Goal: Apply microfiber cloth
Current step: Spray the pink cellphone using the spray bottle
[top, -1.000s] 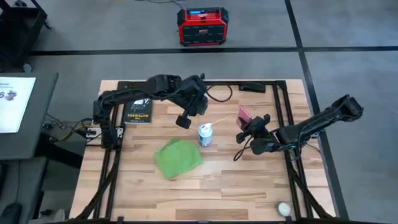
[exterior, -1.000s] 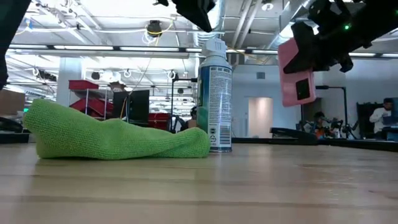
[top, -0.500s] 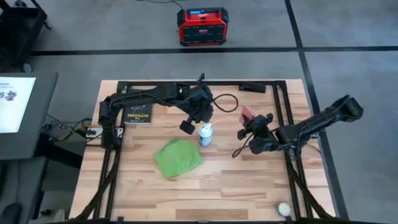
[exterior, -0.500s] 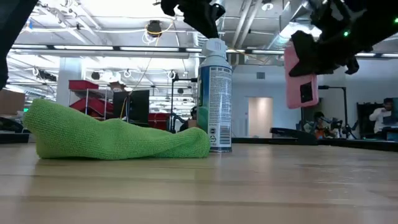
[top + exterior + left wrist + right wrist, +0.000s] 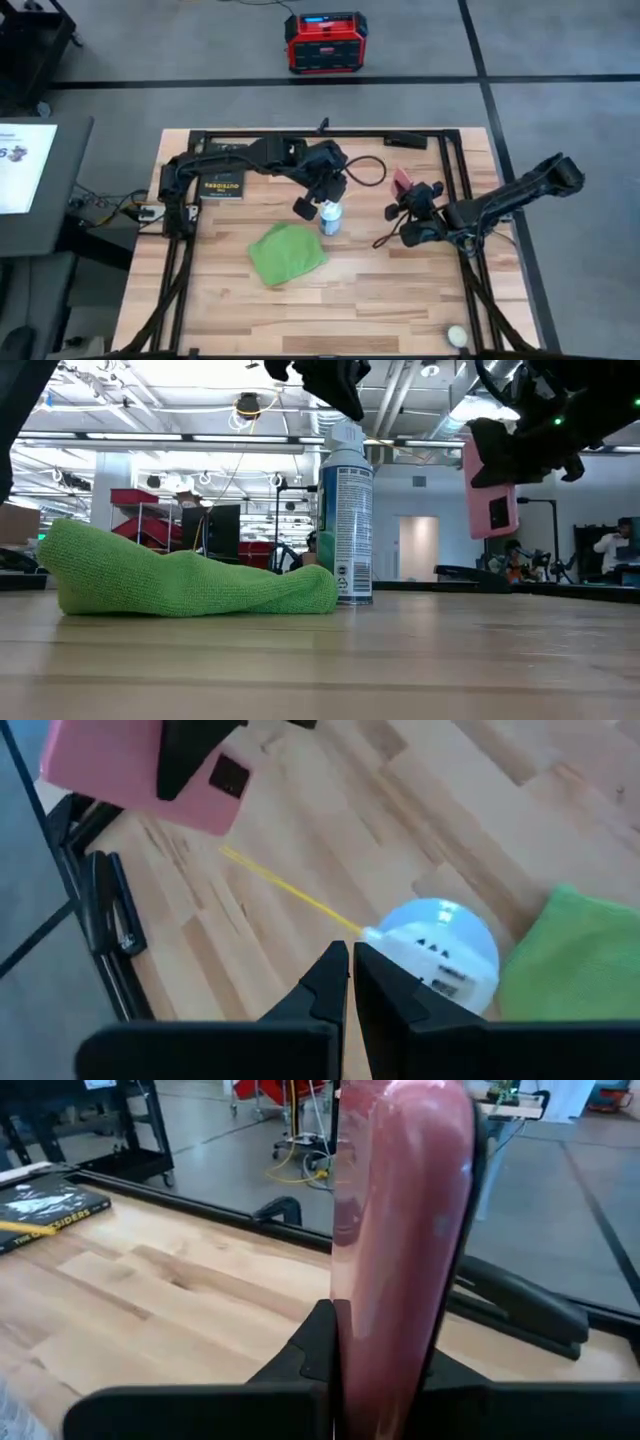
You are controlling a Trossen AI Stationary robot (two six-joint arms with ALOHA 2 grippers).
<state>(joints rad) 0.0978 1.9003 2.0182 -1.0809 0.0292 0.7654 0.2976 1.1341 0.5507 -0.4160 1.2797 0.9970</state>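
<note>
The spray can (image 5: 330, 217) stands upright near the middle of the wooden table (image 5: 400, 300), and everything here is told from it. The microfiber cloth (image 5: 287, 253) is a bright green, soft heap that lies flat on the wood right beside the can, on the side nearer the front edge and a bit toward the left arm. In the low view the cloth (image 5: 180, 582) touches the bottom of the can (image 5: 347, 525). No gripper is touching the cloth. The left gripper (image 5: 303, 207) hangs just above the can's top, a little to the cloth's side. In the left wrist view its two dark fingers (image 5: 322, 982) are pressed close together with nothing between them, right over the can's white cap (image 5: 435, 952). A thin yellow straw (image 5: 290, 892) sticks out from the cap. The right gripper (image 5: 408, 200) is up in the air, off to the can's other side, and it is clamped on a pink phone (image 5: 402, 181). The phone (image 5: 489, 495) stands on its end, higher than the table. A black book (image 5: 224, 185) lies behind the can, near the left arm's base.
</note>
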